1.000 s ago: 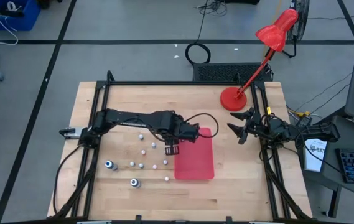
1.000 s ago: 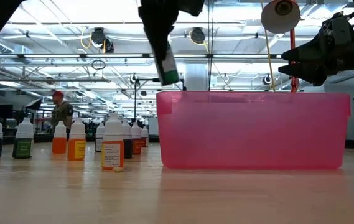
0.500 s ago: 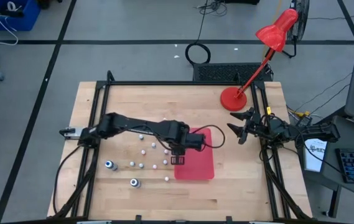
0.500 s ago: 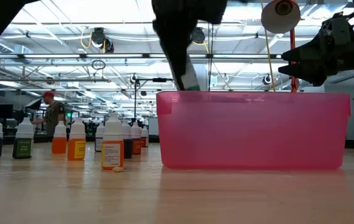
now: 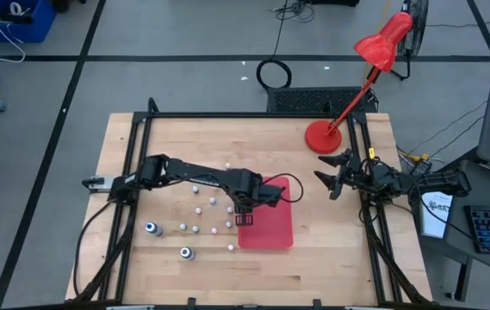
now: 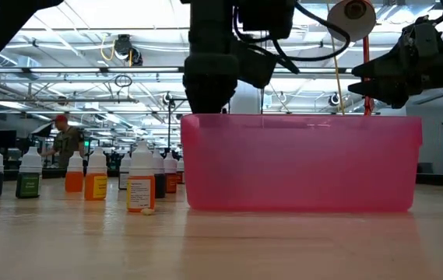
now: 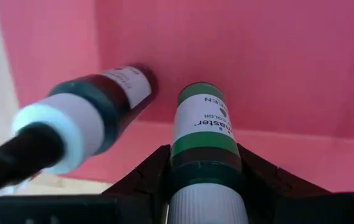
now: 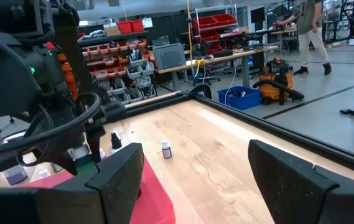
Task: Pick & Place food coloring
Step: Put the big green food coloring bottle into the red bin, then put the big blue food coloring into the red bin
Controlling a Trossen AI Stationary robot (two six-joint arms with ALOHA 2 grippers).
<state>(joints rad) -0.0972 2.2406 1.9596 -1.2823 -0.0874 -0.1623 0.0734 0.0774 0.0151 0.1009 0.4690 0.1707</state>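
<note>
The wooden table (image 5: 331, 258) is carrying a pink plastic bin (image 5: 267, 231), which is now sitting slightly farther toward the left arm's side than a second ago, nudged as that arm reached in. The left arm has been lowering, and its left gripper (image 5: 243, 209) is now hanging over the bin's near edge, dipping below the rim in the low view. It is clamping a green-labelled food coloring bottle (image 7: 203, 132), fingers partly closed around the body, with the bottle's end pointing down toward the pink floor. A second, dark-labelled bottle (image 7: 96, 112) is already standing inside the bin, just beside the held one. So the carry looks nearly finished; letting go is probably next. The remaining food coloring bottles (image 5: 198, 209) are standing in a loose cluster on the wood beside the bin. The right gripper (image 5: 331, 178) is waiting with its jaws spread wide, empty, near the red lamp base (image 5: 320, 136).
</note>
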